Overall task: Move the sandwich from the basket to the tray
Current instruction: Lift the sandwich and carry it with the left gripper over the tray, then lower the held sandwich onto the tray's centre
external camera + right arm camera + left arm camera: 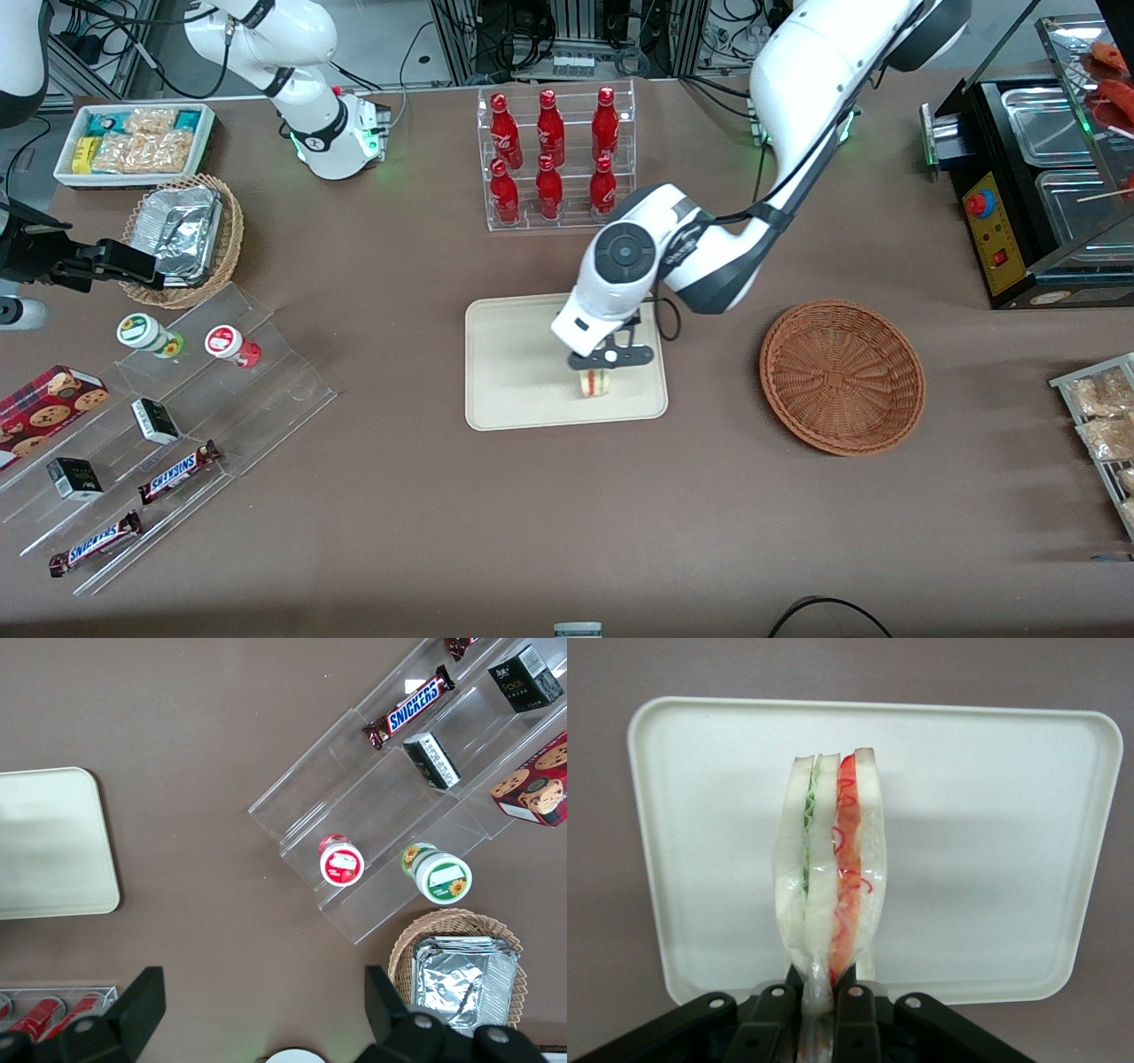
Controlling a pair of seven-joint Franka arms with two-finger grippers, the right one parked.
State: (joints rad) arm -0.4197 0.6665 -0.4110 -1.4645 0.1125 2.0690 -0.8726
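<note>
Gripping the sandwich [595,382], the working arm's tool [609,357] sits just right of the middle of the front view, over the tray [514,354]. Its two black fingers [855,1028] are drawn in narrowly and pinch the clear wrapper at one end of the wedge, so the tool is nearly closed on the sandwich. In the wrist view the sandwich stands on edge with its cut side showing: pale bread, a thin green layer, more bread, then a red layer. The cream-beige tray [992,850] lies under it; whether the sandwich touches the tray or hangs just above it cannot be told. In the front view the sandwich is over the part of the tray nearest the camera, slightly toward the side that faces the reddish-brown wicker basket [842,377].

That basket sits on the brown bench [567,514] at centre right of the front view, apart from the tray, with nothing visible in it. Above the tray in the frame stands a clear rack of red bottles [554,159]. At the upper left are a white bin of snack packets [133,142] and a lighter wicker basket with foil containers [182,239]. At the lower left a clear stepped display [177,443] carries two Snickers bars [177,471], small dark boxes and two round-lidded cups.
</note>
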